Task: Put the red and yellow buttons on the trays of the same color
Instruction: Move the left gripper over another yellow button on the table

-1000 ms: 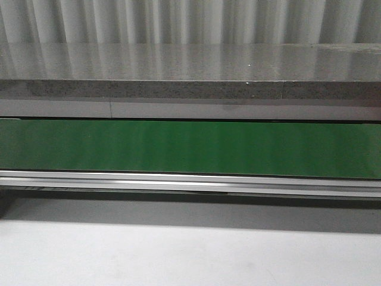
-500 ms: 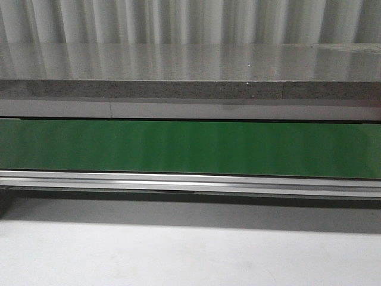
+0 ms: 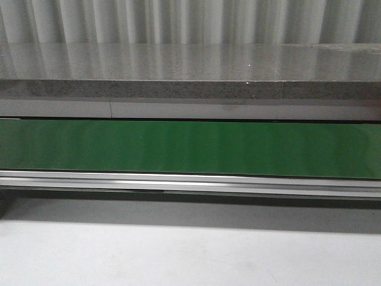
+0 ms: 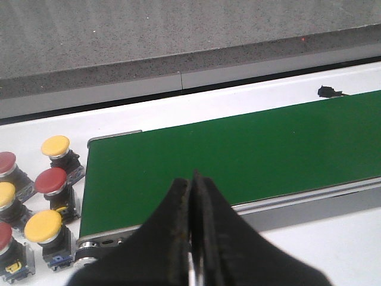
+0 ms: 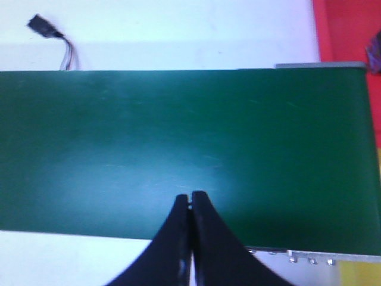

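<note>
Starting from the left, the risk sits in the tight cluster of push buttons on the white surface point(image 4: 250, 101) just beside the end of the green conveyor belt point(image 4: 238, 155): they stand nearly touching, so jaws coming down on one are likely to nudge or tip a neighbour, and a grip on a smooth domed cap could slip. In the left wrist view I count three yellow buttons, namely one at the far end point(image 4: 55, 145), one partly cut off at the frame edge point(image 4: 6, 194) and one nearest the camera point(image 4: 43, 225), and three red ones point(image 4: 6, 162) point(image 4: 50, 180) point(image 4: 4, 235), two of them cropped, so more may lie out of sight. The left gripper point(image 4: 191, 179) hangs over the belt's near edge with its jaws pressed together, holding nothing. Further right, the right gripper point(image 5: 190, 195) is likewise closed and empty above the bare belt. One red tray point(image 5: 348, 30) shows beyond the belt's end, and one yellow tray corner point(image 5: 360, 274) nearby; dropping a button on the wrong one is the other hazard, since they sit close together.
</note>
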### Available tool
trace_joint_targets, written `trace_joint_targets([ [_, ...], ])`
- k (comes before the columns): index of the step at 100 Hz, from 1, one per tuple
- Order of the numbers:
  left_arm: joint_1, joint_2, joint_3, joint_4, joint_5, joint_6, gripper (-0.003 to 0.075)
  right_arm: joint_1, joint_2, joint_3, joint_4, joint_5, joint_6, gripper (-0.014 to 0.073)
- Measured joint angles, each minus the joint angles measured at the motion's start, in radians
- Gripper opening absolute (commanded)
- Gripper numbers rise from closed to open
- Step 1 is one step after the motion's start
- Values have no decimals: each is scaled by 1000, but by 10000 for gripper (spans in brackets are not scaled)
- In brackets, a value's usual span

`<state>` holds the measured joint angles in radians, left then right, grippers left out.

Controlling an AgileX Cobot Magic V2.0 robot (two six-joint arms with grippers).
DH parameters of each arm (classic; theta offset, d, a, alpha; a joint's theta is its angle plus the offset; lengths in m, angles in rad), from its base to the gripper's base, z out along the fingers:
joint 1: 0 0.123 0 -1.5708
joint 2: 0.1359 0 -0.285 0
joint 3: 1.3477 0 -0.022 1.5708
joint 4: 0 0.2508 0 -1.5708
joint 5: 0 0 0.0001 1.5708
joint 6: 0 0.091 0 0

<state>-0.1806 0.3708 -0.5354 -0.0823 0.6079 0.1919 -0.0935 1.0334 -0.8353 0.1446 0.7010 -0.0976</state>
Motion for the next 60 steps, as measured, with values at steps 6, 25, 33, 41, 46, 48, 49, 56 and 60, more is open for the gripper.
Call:
trace_joint_targets([
  [6,0,0,0,0,0,0,-20,42,-34,0,-2,4,-23,-66],
  [25,0,0,0,0,0,0,-20,141,-154,0,-6,10,-82,-66],
  [33,0,0,0,0,0,0,-20,155,-212,0,-6,13,-99,-66],
  [41,0,0,0,0,0,0,-20,157,-283,6,-6,13,-105,-66],
  [46,0,0,0,0,0,0,-20,159,-328,12,-8,13,-108,-66],
  [48,0,0,0,0,0,0,-20,159,-347,18,-8,11,-109,-66],
  [49,0,0,0,0,0,0,-20,159,-354,21,-8,9,-109,-66],
  [56,0,0,0,0,0,0,-20,159,-425,51,-8,4,-109,-66],
  [60,0,0,0,0,0,0,-20,159,-468,74,-8,2,-109,-66],
])
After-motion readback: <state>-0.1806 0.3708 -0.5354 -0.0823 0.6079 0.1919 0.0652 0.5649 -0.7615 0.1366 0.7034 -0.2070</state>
